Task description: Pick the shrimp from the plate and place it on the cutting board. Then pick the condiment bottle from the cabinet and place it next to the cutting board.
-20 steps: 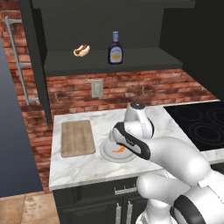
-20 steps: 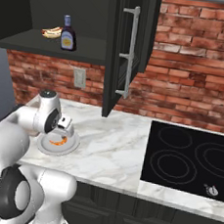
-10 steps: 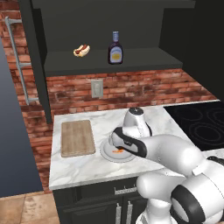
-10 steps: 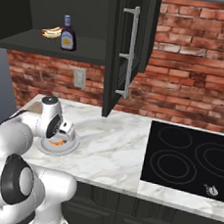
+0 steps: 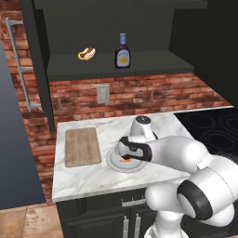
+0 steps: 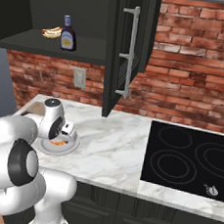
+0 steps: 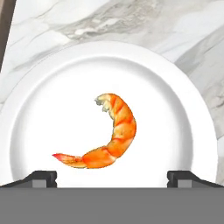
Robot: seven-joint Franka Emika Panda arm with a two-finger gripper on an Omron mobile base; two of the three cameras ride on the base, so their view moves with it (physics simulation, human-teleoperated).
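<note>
The small orange shrimp (image 7: 116, 135) lies curled in the middle of the round light plate (image 7: 183, 87) on the marble counter. My gripper (image 7: 114, 178) hangs just above it, open, with one fingertip on each side of the shrimp and nothing held. In the left base view the gripper (image 5: 128, 156) hovers over the plate (image 5: 113, 163), and the wooden cutting board (image 5: 82, 146) lies just left of it. The dark condiment bottle (image 5: 122, 51) stands on the shelf of the black cabinet (image 5: 148, 64). From the right side I see the shrimp (image 6: 57, 142) and the plate (image 6: 69, 148) under the hand.
A hot dog (image 5: 86, 54) lies on the shelf left of the bottle. The open cabinet door (image 6: 128, 47) with its long handle hangs over the counter right of the arm. A black cooktop (image 6: 192, 162) takes up the counter's right end. Brick wall behind.
The hand has come down closer over the plate and shrimp, with the elbow swinging higher. The jaws have stayed open; shrimp, board and bottle have not moved.
</note>
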